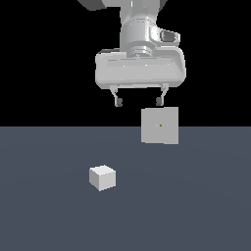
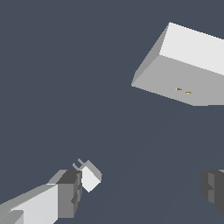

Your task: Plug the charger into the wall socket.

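Note:
The charger [image 1: 102,177] is a small white-grey cube resting on the dark floor, toward the exterior view's left and nearer the camera. In the wrist view the charger [image 2: 90,176] shows small prongs and lies beside one fingertip. The wall socket [image 1: 160,126] is an upright light-grey square panel with a tiny orange dot, standing farther back. From the wrist the wall socket [image 2: 183,65] appears as a box with two orange marks. My gripper [image 1: 138,102] hangs high above the floor, open and empty, up and right of the charger.
A dark blue-grey floor [image 1: 196,206] spreads under everything and ends at a black background. Nothing else stands on it besides the cube and the panel.

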`<state>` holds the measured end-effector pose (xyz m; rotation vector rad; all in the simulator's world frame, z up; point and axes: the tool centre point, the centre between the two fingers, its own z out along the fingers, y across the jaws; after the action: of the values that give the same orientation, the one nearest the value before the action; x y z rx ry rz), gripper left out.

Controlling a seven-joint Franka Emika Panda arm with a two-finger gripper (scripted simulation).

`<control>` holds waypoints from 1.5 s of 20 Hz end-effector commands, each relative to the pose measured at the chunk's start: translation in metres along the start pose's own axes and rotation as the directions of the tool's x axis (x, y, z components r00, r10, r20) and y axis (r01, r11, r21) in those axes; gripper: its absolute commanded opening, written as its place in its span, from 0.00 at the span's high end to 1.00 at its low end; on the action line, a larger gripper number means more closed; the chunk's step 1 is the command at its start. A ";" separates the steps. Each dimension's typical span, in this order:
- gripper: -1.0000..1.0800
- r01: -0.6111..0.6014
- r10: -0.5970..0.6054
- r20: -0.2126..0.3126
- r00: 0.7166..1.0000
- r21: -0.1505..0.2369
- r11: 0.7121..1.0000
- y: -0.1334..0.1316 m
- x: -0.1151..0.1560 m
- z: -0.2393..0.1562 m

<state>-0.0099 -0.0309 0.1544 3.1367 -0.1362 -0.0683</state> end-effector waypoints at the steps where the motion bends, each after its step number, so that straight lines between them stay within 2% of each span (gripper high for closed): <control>1: 0.04 0.000 0.000 0.000 1.000 0.000 1.000 0.000 0.000 0.000; 9: 0.04 0.049 -0.048 -0.017 0.999 0.004 0.999 -0.006 -0.004 0.006; 17: 0.04 0.191 -0.190 -0.068 0.979 0.010 0.982 -0.022 -0.018 0.023; 23: 0.04 0.340 -0.336 -0.124 0.933 0.008 0.940 -0.037 -0.033 0.042; 30: 0.04 0.496 -0.488 -0.184 0.853 -0.003 0.868 -0.051 -0.052 0.064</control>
<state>-0.0560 0.0214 0.0970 3.1177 0.6223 0.2004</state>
